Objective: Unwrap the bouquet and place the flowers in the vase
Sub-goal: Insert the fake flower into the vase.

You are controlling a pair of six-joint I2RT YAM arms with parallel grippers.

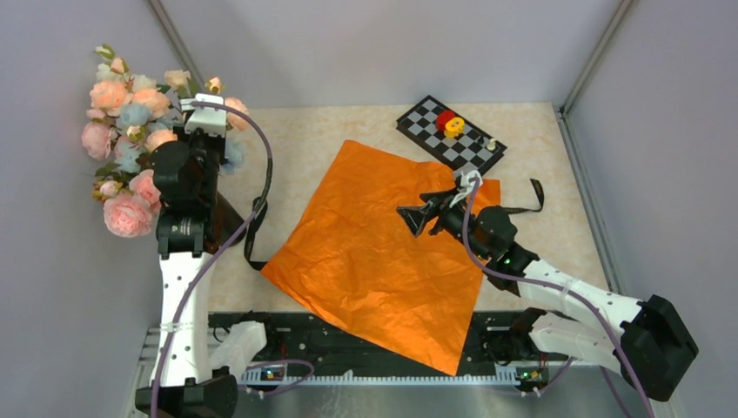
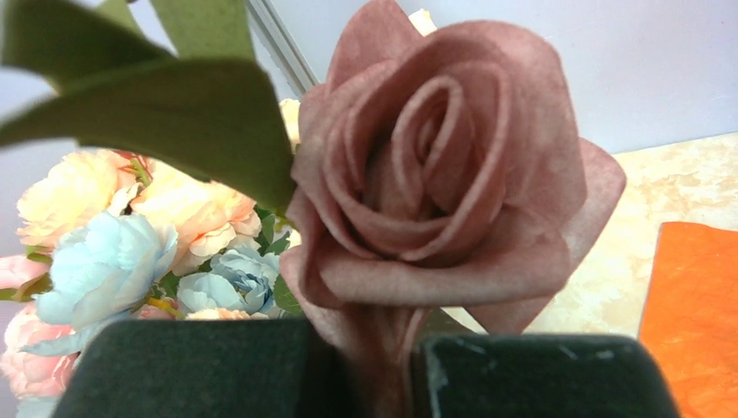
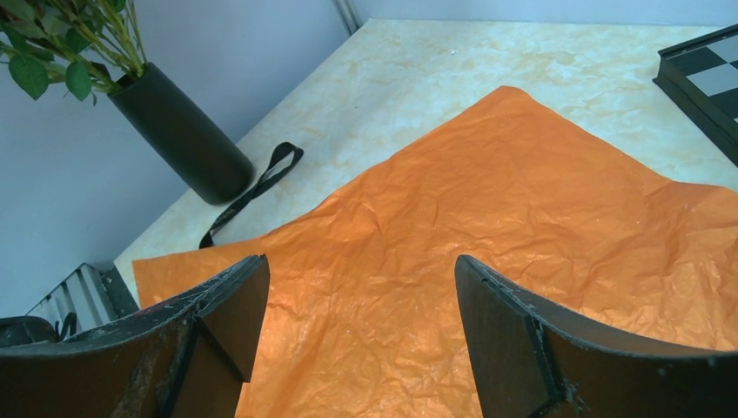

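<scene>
Now left gripper point(image 2: 383, 370) clamps mauve rose point(image 2: 435, 174) at its base; right gripper point(image 3: 361, 335) hangs wide open over flat orange paper point(image 3: 522, 200).

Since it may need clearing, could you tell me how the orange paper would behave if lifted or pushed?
The orange paper is thin and crinkled, so it would probably droop from a pinched corner. Lying flat on the table, it looks light; a push may slide or buckle it.

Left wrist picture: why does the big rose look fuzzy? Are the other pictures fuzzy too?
Left wrist: the rose sits very close to the lens, so it and the leaf look soft. Right wrist: the creases in the paper are sharp. Top external: even light, only faint shadows.
</scene>
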